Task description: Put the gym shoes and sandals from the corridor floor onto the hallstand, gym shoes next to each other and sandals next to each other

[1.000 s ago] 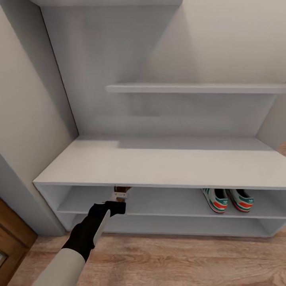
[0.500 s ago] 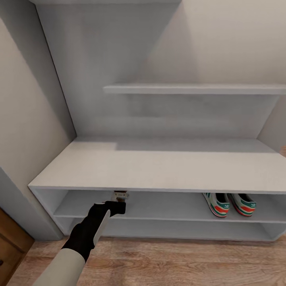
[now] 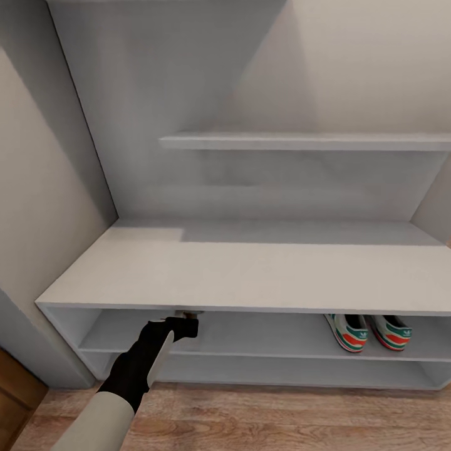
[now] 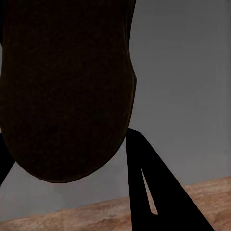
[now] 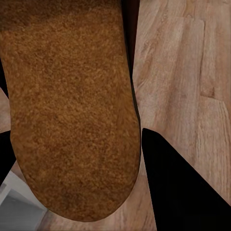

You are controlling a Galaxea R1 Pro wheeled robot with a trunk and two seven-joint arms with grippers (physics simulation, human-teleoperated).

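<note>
Reaching deeper under the hallstand [image 3: 250, 275] top, the left gripper [image 3: 186, 317] carries its dark sandal [image 4: 65, 86] over the upper shelf, far left of the gym shoes [image 3: 369, 332]. The right gripper [image 5: 82, 192] clasps the other sandal [image 5: 72, 110] above the corridor floor [image 5: 192, 72].

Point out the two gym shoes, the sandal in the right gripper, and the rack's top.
Left gym shoe [image 3: 349, 331], head view, on its heel.
Right gym shoe [image 3: 393, 330], head view, on its heel.
Sandal [image 5: 72, 110], right wrist view, middle of its brown sole.
Rack top [image 3: 250, 269], head view, on the bare flat surface.
</note>
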